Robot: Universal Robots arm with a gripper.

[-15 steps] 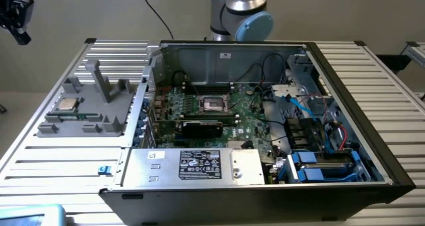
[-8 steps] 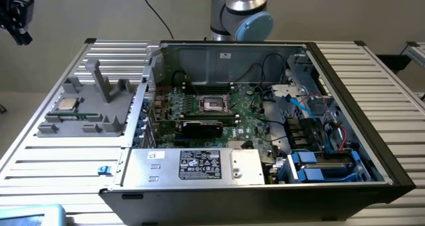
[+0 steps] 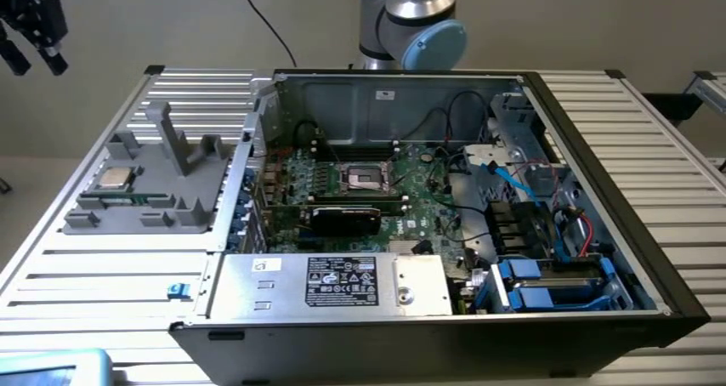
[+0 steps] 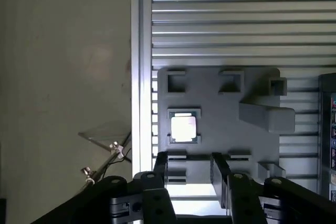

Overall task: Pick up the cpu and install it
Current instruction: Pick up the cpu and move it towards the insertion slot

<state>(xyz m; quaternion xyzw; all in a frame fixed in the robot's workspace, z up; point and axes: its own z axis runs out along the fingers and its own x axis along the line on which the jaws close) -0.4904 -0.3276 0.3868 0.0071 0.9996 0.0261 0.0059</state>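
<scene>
The cpu point(image 3: 115, 178), a small square chip with a shiny metal top, lies flat in a recess of the grey holder point(image 3: 170, 195) on the slatted table at the exterior view's left. In the wrist view the cpu point(image 4: 184, 127) sits in the grey holder point(image 4: 231, 108), far below the camera. My gripper point(image 3: 34, 61) hangs high in the air above the table's far left corner, well apart from the chip. Its two black fingers point(image 4: 160, 169) stand apart with nothing between them; the gripper point(image 4: 190, 174) is open. The black socket point(image 3: 365, 175) sits on the green motherboard.
An open computer case point(image 3: 454, 207) takes up the middle of the table, with cables, a graphics card point(image 3: 346, 216), blue drive bays point(image 3: 545, 284) and a power supply point(image 3: 340, 280). The holder has upright posts point(image 3: 170, 135). The arm's base point(image 3: 409, 20) stands behind the case.
</scene>
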